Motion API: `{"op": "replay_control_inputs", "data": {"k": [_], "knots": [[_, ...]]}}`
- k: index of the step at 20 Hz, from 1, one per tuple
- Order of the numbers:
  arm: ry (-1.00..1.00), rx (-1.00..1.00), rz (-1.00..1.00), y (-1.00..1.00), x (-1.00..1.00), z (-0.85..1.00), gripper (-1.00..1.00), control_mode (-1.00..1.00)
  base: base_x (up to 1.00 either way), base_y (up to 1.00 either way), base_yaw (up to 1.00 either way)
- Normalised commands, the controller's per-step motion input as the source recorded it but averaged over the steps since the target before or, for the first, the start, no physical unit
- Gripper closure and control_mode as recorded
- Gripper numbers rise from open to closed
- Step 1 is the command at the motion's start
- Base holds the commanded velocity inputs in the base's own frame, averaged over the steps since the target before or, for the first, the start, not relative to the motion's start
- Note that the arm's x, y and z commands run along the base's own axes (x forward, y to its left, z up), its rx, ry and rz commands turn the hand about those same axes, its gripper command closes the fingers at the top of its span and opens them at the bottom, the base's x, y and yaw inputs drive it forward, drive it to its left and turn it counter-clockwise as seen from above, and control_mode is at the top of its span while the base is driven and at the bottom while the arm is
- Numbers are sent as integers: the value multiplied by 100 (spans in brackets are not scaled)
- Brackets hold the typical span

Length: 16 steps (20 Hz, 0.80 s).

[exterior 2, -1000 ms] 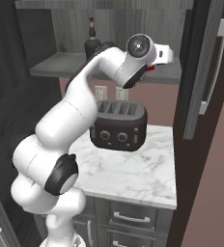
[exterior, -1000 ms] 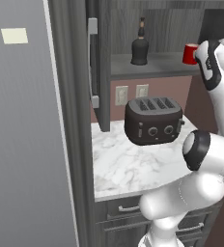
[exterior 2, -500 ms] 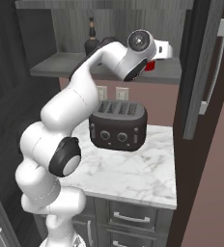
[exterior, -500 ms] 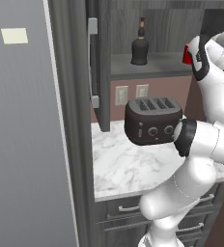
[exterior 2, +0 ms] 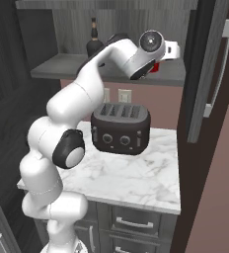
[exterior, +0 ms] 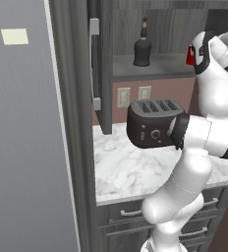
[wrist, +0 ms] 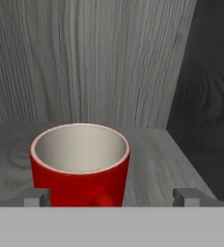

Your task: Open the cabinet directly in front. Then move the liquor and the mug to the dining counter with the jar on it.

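1. The end effector (wrist: 112, 198) stands wide, its tips flanking the mug (wrist: 80, 164) without gripping it; closing off-centre could tip the mug.
2. The mug sits near the right end of the cabinet (exterior: 155, 29) shelf, close to the side wall, leaving little room there.
3. The liquor (exterior: 142, 47) stands well apart, toward the left end.

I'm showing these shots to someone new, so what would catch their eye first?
Probably the red mug, upright on the shelf of the open cabinet, with the open gripper right in front of it. Next, the dark liquor bottle farther along that shelf, and the black toaster on the marble counter below.
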Motion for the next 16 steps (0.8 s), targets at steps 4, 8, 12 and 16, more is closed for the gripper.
{"op": "replay_control_inputs", "data": {"k": [4, 8, 12, 16], "knots": [[0, 0, 0, 0, 0, 0, -100, -100, 0, 0, 0], [0, 0, 0, 0, 0, -9, -100, -100, 0, 0, 0], [0, 0, 0, 13, 0, -8, -100, -100, 0, 0, 0], [0, 2, 0, 0, 0, -2, -100, -100, 0, 0, 0]]}}
